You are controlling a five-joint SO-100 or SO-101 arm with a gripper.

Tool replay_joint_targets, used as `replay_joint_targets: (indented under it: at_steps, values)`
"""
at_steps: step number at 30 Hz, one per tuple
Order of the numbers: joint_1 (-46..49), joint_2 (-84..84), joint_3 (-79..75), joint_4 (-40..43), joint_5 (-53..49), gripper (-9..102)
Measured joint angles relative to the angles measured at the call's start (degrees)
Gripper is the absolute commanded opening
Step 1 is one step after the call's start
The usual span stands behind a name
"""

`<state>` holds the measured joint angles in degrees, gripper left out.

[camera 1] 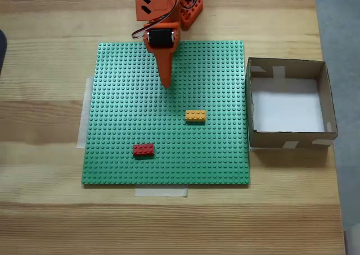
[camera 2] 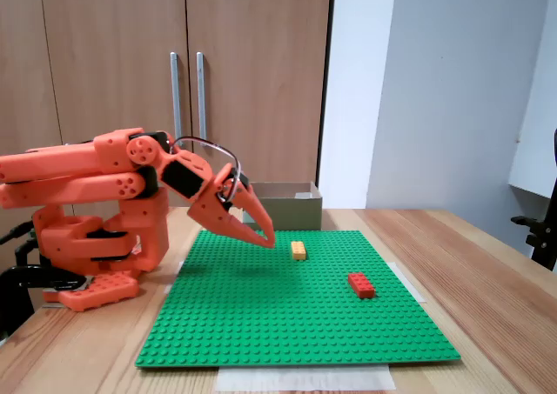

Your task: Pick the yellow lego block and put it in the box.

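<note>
Orange two-finger gripper (camera 2: 264, 236): fingers being held together, empty, above green studded baseplate (camera 1: 129, 97). Small yellow-orange lego block (camera 1: 195, 116) lying on baseplate. Brown cardboard box (camera 2: 287, 210) being partly hidden behind the arm in a fixed view.

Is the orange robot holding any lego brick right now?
No, nothing. The end effector hangs shut above the green baseplate, apart from the yellow lego block.

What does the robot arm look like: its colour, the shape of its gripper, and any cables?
The arm is orange plastic with black motors at its joints. Its gripper tapers to a pointed, beak-like tip. Thin dark cables loop over the wrist.
</note>
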<state>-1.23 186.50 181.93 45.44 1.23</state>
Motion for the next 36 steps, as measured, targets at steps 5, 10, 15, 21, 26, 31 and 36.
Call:
replay_joint_targets:
  at_steps: [5,10,15,21,26,31,36]
  values:
    - [0.0,0.0,0.0,0.0,0.0,-1]
    - [0.0,0.0,0.0,0.0,0.0,-1]
    - [0.0,0.0,0.0,0.0,0.0,-1]
    - [0.0,0.0,0.0,0.0,0.0,-1]
    - [0.0,0.0,0.0,0.0,0.0,-1]
    - [0.0,-0.35,0.0,0.0,0.0,-1]
    - [0.44,-6.94,-1.93,-2.11,-1.23,-1]
